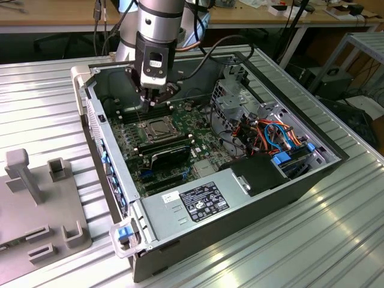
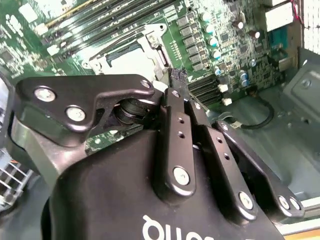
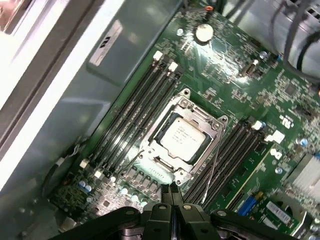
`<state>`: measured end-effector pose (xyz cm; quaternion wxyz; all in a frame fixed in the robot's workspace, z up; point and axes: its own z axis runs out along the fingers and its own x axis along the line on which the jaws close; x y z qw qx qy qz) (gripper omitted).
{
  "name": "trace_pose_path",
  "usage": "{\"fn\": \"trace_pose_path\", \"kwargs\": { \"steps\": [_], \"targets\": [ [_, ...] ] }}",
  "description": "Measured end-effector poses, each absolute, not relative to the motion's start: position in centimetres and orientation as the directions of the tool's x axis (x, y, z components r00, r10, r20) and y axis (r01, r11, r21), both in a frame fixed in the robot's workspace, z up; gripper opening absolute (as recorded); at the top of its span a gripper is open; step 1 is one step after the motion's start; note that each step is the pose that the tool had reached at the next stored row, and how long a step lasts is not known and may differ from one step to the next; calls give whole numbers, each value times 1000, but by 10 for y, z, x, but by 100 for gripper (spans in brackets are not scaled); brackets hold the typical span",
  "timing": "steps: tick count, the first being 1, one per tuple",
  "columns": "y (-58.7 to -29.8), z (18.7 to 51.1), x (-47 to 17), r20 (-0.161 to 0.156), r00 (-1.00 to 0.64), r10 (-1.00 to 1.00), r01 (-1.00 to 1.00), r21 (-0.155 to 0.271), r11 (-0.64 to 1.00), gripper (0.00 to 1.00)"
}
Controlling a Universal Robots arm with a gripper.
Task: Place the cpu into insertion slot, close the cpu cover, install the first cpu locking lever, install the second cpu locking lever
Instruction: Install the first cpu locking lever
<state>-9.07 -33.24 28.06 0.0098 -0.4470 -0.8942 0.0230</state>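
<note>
Straight down onto the insertion slot (image 3: pixel 186 96) the way is open (the case (image 1: pixel 95 120) lies open-topped). Low memory slots (image 3: pixel 131 114) flank it, a thin wire lever (image 3: pixel 215 155) crosses one bank, and the black fan card (image 1: pixel 170 153) rises between it and the power supply (image 1: pixel 192 201).

small flat square silver-topped cpu (image 3: pixel 182 137) sits in window of thin silvery metal cpu cover (image 3: pixel 156 150), cover lying flat | long black memory slots (image 3: pixel 132 117) flank cpu on two sides | black gripper (image 3: pixel 172 194), fingertips pressed together, just beside cpu cover's corner
</note>
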Motion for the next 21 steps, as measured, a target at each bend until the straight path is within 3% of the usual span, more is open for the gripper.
{"fn": "trace_pose_path", "kwargs": {
  "steps": [21],
  "targets": [
    [-332, 280, -122, -2, -738, 674, 674, -49, 737, 11]
  ]
}}
